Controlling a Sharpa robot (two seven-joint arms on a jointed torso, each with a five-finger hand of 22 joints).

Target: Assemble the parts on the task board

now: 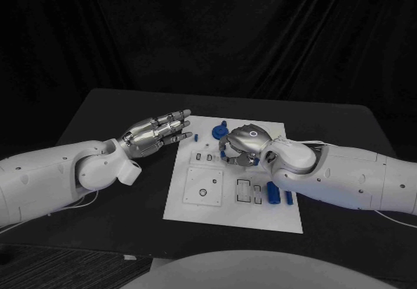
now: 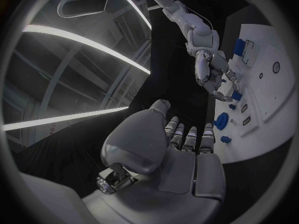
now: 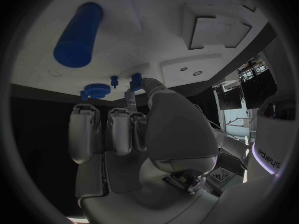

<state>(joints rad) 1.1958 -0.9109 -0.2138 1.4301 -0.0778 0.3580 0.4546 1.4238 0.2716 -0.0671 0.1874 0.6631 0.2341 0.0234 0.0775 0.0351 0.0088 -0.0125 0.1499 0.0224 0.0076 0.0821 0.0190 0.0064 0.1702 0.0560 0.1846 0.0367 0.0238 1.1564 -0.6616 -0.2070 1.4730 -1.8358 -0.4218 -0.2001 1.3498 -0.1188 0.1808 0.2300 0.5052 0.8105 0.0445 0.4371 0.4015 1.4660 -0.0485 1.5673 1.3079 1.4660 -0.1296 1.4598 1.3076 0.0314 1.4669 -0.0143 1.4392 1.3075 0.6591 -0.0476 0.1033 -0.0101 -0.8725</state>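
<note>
The white task board (image 1: 228,212) lies in the middle of the black table. My right hand (image 1: 242,144) hovers over its far half, fingers curled down. Its thumb and a finger pinch a small blue part (image 3: 135,79), which also shows at its fingertips (image 2: 236,95). A blue gear (image 1: 220,129) (image 3: 96,89) and a small blue peg (image 3: 114,80) sit near the board's far edge. A blue cylinder (image 1: 273,192) (image 3: 77,35) lies on the board's right side. My left hand (image 1: 161,133) floats at the board's far left corner, fingers stretched out and holding nothing.
The board carries a square raised plate (image 1: 205,186) and several rectangular slots (image 1: 250,189). A second slim blue piece (image 1: 287,196) lies beside the cylinder. Black table surface (image 1: 113,217) surrounds the board, and a dark curtain hangs behind.
</note>
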